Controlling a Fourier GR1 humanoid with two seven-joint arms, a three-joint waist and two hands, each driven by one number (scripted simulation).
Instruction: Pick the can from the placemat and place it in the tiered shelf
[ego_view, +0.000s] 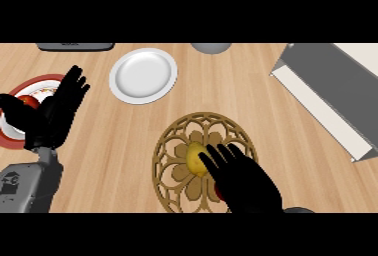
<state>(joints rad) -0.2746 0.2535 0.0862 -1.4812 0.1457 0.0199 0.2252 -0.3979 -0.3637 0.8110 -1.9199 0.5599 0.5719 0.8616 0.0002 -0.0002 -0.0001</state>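
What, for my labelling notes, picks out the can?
Find the round brown lattice placemat low on the wooden counter. The can sits at its middle, at the right robot hand fingertips. It is the only yellow thing there.

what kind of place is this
Probably a kitchen counter: a light wooden top carrying a round white plate, a carved brown round placemat and a grey tiered shelf.

A pale wooden counter top (111, 150) spreads across the whole view, its grain running front to back under soft, even light.
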